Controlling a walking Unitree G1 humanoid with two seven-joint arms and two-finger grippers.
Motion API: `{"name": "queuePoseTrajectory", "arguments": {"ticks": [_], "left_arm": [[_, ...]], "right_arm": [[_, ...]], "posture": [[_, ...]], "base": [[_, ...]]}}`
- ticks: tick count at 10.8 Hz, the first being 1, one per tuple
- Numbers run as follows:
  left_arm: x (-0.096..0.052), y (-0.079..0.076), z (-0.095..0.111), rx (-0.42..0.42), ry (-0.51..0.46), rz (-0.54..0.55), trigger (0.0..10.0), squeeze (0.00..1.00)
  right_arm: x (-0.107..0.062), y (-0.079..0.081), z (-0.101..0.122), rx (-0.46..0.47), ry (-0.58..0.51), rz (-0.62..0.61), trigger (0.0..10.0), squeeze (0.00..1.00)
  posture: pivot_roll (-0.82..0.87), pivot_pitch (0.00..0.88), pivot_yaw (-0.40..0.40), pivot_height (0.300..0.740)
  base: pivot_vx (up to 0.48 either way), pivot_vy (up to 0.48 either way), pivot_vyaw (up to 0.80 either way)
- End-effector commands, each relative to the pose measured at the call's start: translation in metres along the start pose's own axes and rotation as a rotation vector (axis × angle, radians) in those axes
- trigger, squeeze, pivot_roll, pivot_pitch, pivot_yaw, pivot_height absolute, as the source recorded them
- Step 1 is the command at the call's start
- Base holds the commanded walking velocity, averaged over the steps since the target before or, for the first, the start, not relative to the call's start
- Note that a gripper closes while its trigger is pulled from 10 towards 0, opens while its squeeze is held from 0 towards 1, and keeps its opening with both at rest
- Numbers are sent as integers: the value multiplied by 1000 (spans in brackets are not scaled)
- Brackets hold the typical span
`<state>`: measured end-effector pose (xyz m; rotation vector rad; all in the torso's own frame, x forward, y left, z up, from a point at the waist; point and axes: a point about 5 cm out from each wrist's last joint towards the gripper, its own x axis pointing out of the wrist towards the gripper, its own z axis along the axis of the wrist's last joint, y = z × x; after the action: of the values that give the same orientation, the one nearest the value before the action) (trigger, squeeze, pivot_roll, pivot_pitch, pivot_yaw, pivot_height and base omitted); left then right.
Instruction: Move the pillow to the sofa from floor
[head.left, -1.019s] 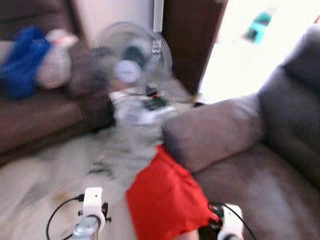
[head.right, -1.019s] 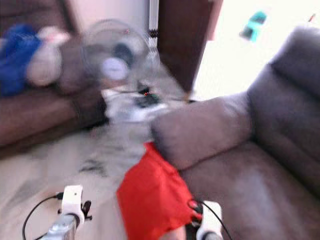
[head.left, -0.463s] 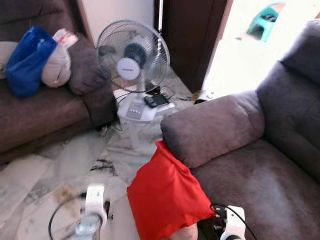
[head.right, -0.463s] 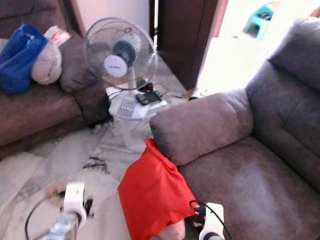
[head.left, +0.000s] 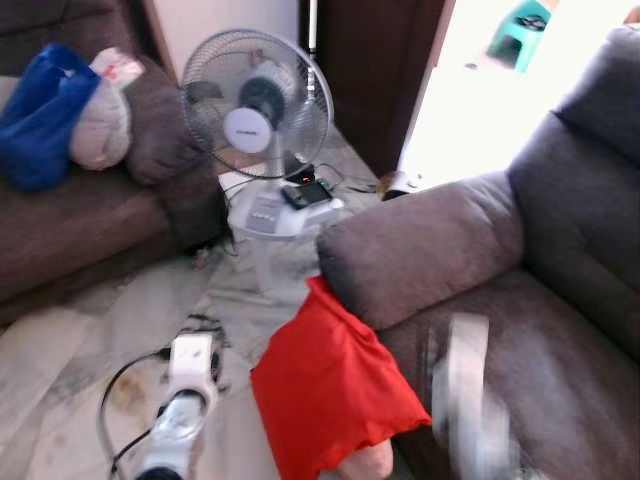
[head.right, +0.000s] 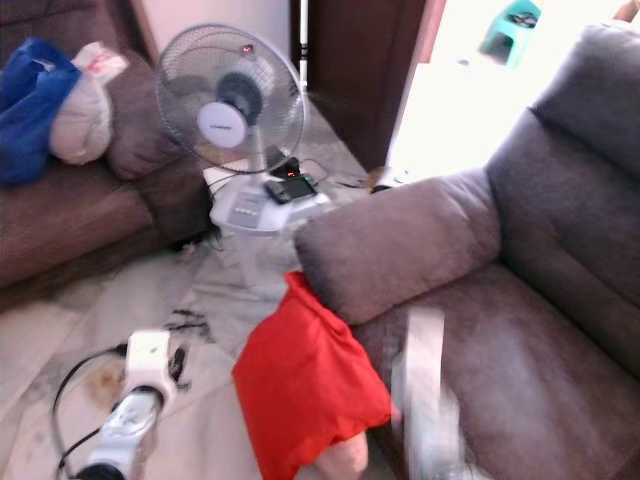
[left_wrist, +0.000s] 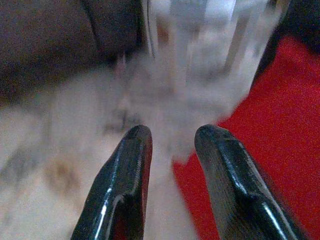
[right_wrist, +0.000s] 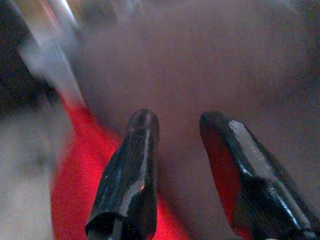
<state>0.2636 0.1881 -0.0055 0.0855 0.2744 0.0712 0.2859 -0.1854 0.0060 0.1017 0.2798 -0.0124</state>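
A red pillow (head.left: 335, 385) stands on the floor, leaning against the front of the grey sofa's armrest (head.left: 420, 245). A pale corner sticks out under it. My left arm (head.left: 185, 400) is low on the left, over the marble floor, and its gripper (left_wrist: 172, 135) is open, with the pillow (left_wrist: 270, 135) just to one side of its fingers. My right arm (head.left: 465, 395) is a blur over the sofa seat (head.left: 545, 370). Its gripper (right_wrist: 177, 120) is open, facing the grey sofa with the red pillow (right_wrist: 75, 170) beside it.
A white pedestal fan (head.left: 255, 105) stands behind the pillow, a phone (head.left: 308, 193) lying on its base. A brown sofa (head.left: 90, 210) at the left holds a blue bag (head.left: 40, 110) and a pale bundle (head.left: 100, 125). Cables trail on the floor (head.left: 120, 310). A bright doorway is at the back right.
My right arm has swung up and forward over the sofa seat, blurred. My left arm has risen slightly. The view has shifted a little.
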Motion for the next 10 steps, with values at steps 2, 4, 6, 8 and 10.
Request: {"name": "queuePoseTrajectory", "arguments": {"ticks": [2, 4, 6, 8, 10], "left_arm": [[-2, 9, 25, 48, -179, 7, 10000, 0], [-2, 12, 53, 74, -311, 39, 10000, 0], [-18, 9, 79, 115, -456, 56, 10000, 0], [-12, 8, 82, 105, -460, 75, 10000, 0], [-24, 15, 91, 93, -468, 115, 10000, 0]], "right_arm": [[-5, 0, 7, -8, -93, 34, 10000, 0], [-3, 0, 25, -26, -191, 42, 10000, 0], [-12, -12, 34, -33, -257, 11, 10000, 0], [-13, -15, 45, -40, -311, -5, 10000, 0], [-27, -10, 55, -58, -371, -17, 10000, 0]], "posture": [[29, 35, -43, 740], [34, 7, -44, 740], [58, 0, -55, 740], [36, 0, -48, 740], [23, 0, -41, 740]], "base": [[0, 0, 0], [0, 0, 0], [0, 0, 0], [0, 0, 0], [0, 0, 0]]}}
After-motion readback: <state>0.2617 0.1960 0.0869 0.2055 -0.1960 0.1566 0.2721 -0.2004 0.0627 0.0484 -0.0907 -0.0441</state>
